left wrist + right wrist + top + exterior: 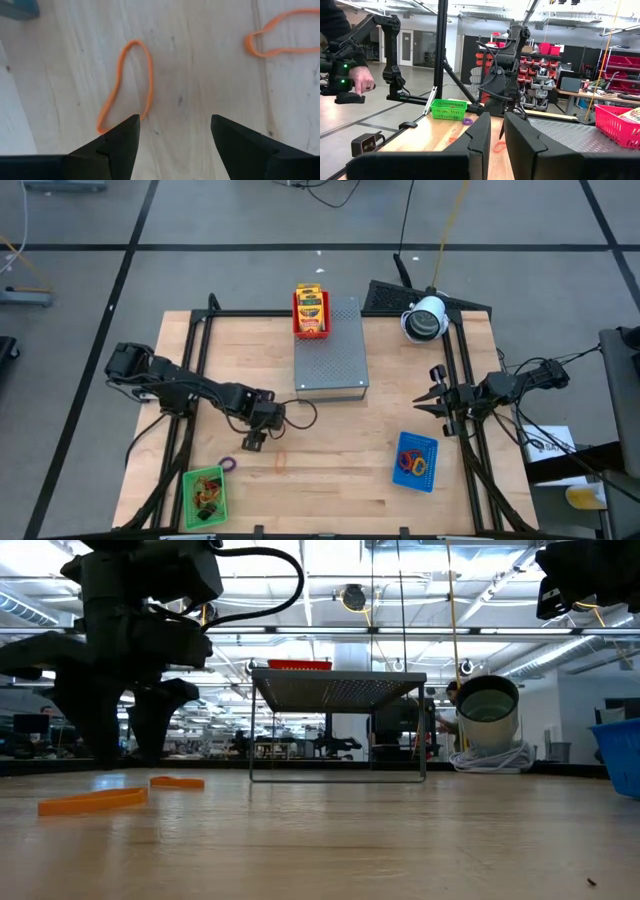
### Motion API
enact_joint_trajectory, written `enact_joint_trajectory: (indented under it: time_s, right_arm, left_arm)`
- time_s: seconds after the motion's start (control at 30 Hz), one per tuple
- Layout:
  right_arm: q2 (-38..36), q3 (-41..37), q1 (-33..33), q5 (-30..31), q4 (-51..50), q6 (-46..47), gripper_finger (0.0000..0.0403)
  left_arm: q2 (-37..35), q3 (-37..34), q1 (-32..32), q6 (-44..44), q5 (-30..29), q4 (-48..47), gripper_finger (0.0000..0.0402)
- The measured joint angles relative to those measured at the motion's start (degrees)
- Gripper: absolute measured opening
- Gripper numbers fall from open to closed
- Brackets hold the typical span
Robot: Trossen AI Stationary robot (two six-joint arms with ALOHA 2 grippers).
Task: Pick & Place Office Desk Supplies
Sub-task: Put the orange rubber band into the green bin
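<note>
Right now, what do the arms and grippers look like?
Both arms are black, jointed, with black cables looped along them. The left gripper has two matte black, wedge-shaped fingers with flat, angular faces. The right gripper has the same dark tapered fingers. From above, the left gripper ends a chunky boxy wrist, and the right gripper shows thin pointed tips. No markings are visible.

Bare wood lies open between the grey box (331, 350) and the blue tray (417, 461). The green tray (205, 497) blocks the near left corner.
</note>
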Motion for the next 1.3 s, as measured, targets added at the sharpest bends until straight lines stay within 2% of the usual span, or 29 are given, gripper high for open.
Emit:
enact_joint_trajectory:
  time_s: [0.53, 0.83, 1.3]
  right_arm:
    - [0.0, 0.0, 0.0, 0.0, 0.0, 0.0, 0.0045]
    - [0.0, 0.0, 0.0, 0.0, 0.0, 0.0, 0.0045]
    - [0.0, 0.0, 0.0, 0.0, 0.0, 0.0, 0.0045]
  left_arm:
    - [0.1, 0.0, 1.1, 8.8, -0.1, 0.6, 0.0255]
    - [4.1, 3.7, 2.3, 12.8, -0.1, -0.5, 0.0255]
    - [4.8, 4.2, 2.3, 12.7, 1.6, -3.2, 0.0255]
